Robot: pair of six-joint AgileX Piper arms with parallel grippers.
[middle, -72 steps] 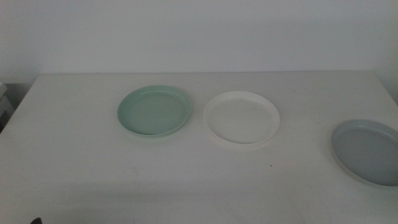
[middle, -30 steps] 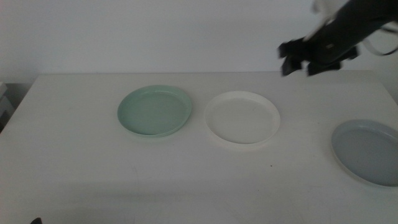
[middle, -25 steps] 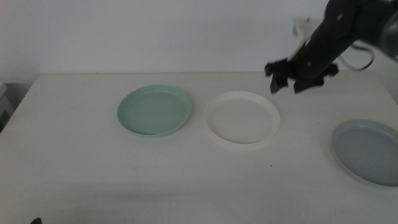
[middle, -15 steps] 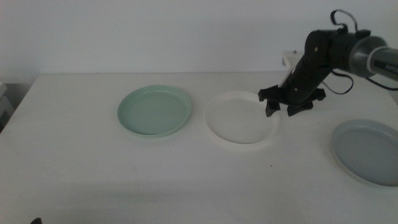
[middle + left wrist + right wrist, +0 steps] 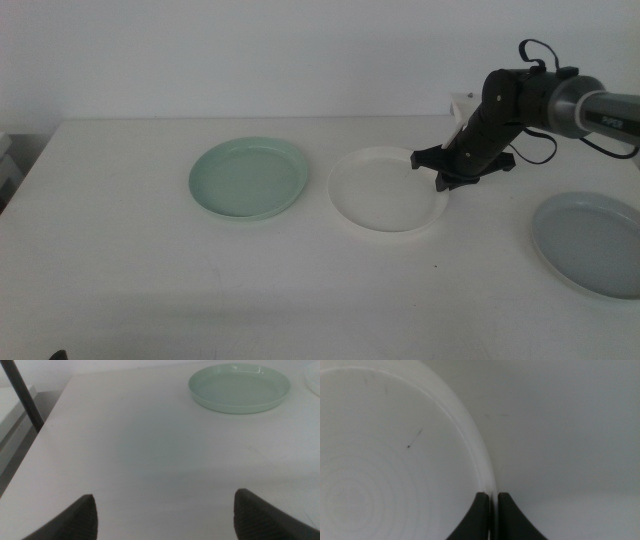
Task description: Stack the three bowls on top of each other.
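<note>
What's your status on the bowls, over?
Right gripper clamped on white bowl rim. Left gripper open, waiting. Green bowl and grey bowl unstacked. Nothing in the way.

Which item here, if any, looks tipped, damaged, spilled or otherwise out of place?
Nothing stands out. The mint green bowl, white bowl and pale grey bowl all lie flat, apart and unbroken on the table. The right gripper pinches the white bowl's rim; the left gripper waits open near the table's edge.
</note>
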